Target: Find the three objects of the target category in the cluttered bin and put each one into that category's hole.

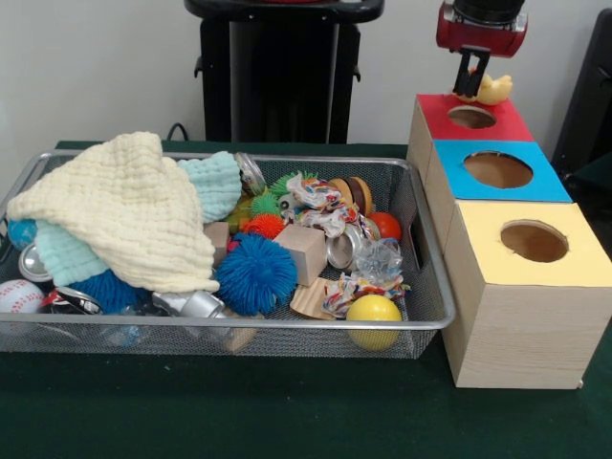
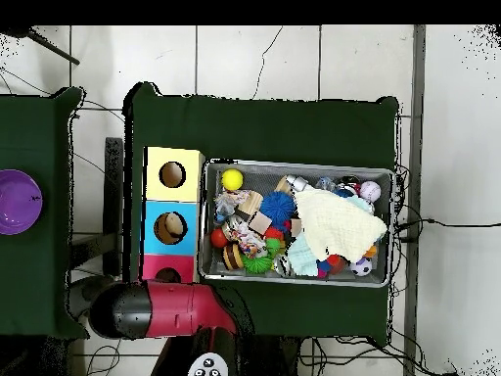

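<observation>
The arm comes down at the far right corner, its red wrist and dark gripper (image 1: 469,88) hanging just behind the hole in the red box top (image 1: 475,118). A small yellow rubber duck (image 1: 493,89) sits right beside the fingers, behind that hole; the fingers look narrow, but I cannot tell whether they are actually pinching the duck or just next to it.

Three wooden boxes stand in a row, touching: red, then the blue box (image 1: 497,170), then the yellow box (image 1: 534,242) nearest me. Each has one round hole on top. The row sits just beside the right wall of the wire mesh bin (image 1: 427,320), with only a thin gap between them.

The bin is crowded. A cream knitted cloth (image 1: 124,210) drapes over the left half, with a pale blue cloth (image 1: 212,182) under it. There is also a blue spiky ball (image 1: 254,273), a wooden block (image 1: 304,251), a yellow ball (image 1: 373,317) in the near right corner, and a baseball (image 1: 19,296) at the far left. The green table (image 1: 239,411) in front is bare.

From overhead, the arm's red and black body (image 2: 166,308) covers part of the red box and hides the gripper and duck. That view alone shows a purple bowl (image 2: 18,201) on a separate table to the side.
</observation>
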`<state>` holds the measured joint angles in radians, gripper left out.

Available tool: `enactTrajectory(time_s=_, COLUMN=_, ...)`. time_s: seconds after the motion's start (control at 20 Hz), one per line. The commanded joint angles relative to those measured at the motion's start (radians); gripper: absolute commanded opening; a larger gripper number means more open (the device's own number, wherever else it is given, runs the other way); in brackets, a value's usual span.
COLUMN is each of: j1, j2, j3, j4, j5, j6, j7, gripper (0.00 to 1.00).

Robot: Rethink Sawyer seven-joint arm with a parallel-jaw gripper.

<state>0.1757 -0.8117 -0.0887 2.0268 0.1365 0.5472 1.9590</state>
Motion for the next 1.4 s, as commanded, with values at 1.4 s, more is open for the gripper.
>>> enactTrajectory(time_s=1.4, j1=0.057, j2=0.046, j3=-0.089, j4=-0.118, j5=-0.078, j6=-0.270, j7=0.145, gripper=0.00)
